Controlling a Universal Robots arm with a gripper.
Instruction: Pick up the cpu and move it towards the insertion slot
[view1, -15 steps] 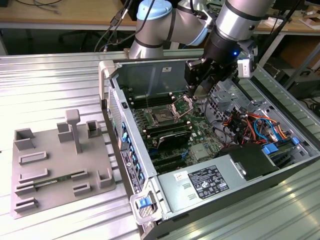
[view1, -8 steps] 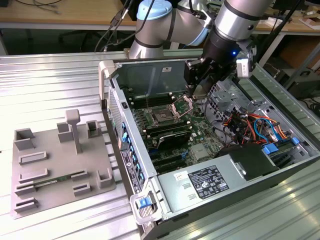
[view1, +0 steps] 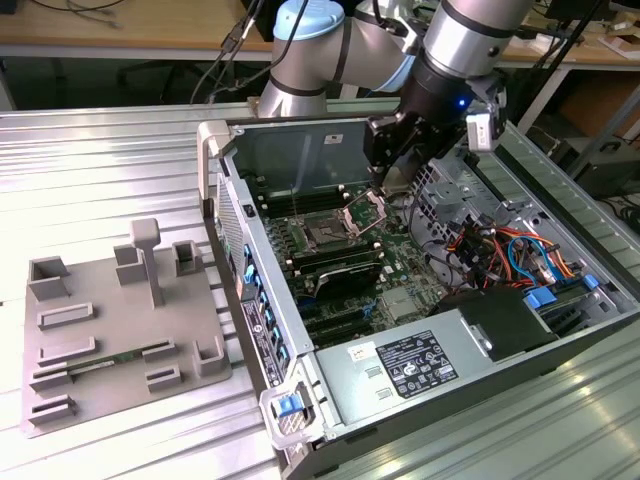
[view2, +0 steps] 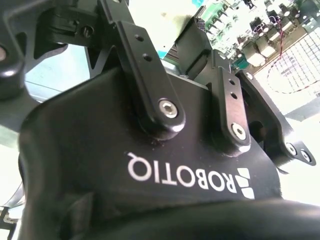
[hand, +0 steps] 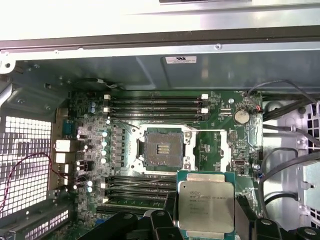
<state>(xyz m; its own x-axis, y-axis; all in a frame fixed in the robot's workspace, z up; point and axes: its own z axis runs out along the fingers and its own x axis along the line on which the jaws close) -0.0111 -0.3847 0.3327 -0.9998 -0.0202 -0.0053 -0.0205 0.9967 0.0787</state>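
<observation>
The cpu (hand: 206, 204), a flat square chip with a pale silver top, is held level above the green board with my gripper (hand: 206, 217) shut on it. Dark fingers (hand: 169, 210) press on two opposite edges of the chip. The insertion slot (hand: 161, 149) is a dark square socket lying uncovered a short way beyond the chip. In the exterior view my gripper (view1: 392, 178) hangs inside the open computer case, just to the exterior view's right of the insertion slot (view1: 328, 233), whose shiny frame (view1: 366, 208) stands hinged up. The gripper's black body (view2: 165, 165) is seen from close up in the second wrist view.
Long black memory slots (hand: 155, 102) flank the socket on two sides. A grey fixture plate (view1: 120, 330) with blocks and rails lies on the table at the exterior view's left. A power supply (view1: 405, 365) and coloured cables (view1: 505, 255) crowd the case's near end.
</observation>
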